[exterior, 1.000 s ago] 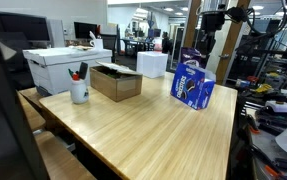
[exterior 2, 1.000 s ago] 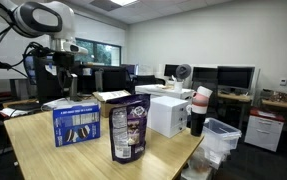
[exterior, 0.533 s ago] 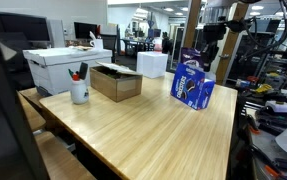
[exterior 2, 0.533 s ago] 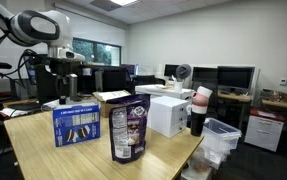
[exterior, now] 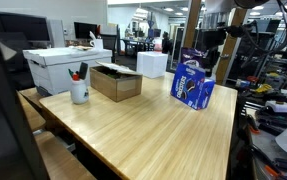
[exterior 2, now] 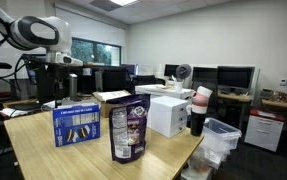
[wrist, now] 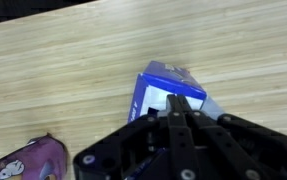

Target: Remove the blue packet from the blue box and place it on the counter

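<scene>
Light-wood counter (exterior: 133,130), office lab behind with desks and monitors. Blue box (exterior: 193,87) stands near the far edge, top open, white inner flaps visible in the wrist view. Blue packet (exterior 2: 129,128) is upright on the counter just beside the box, outside it. Gripper (wrist: 183,108) hangs over the box's open top, jaws closed, nothing between them. Brown cardboard box (exterior: 116,82) and white storage box (exterior: 63,65) sit close together.

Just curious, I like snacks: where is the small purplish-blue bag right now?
In an exterior view the blue packet stands upright on the counter, beside the blue box, nearer the camera.
</scene>
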Robot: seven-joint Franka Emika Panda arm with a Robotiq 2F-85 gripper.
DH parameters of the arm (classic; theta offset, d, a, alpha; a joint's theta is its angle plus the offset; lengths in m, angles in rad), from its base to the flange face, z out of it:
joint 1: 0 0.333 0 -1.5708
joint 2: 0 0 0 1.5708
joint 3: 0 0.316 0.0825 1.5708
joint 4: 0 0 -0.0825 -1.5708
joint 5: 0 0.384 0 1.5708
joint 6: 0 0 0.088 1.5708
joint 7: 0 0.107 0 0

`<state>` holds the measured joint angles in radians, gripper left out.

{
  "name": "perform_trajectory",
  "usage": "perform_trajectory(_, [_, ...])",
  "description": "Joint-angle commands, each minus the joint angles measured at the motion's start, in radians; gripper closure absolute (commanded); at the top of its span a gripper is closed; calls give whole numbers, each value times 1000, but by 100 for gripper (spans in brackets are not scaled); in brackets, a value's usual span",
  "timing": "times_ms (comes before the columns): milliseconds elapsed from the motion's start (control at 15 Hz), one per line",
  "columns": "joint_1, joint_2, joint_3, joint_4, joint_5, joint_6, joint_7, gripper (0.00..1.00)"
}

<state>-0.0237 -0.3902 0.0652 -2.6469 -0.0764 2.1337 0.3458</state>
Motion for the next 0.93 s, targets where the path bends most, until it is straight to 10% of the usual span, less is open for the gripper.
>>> perform_trajectory(0, [4,-3,11,-11,13,11,-2,97])
perform_trajectory(867, [-62,139,-16,127,-135,87,19,97])
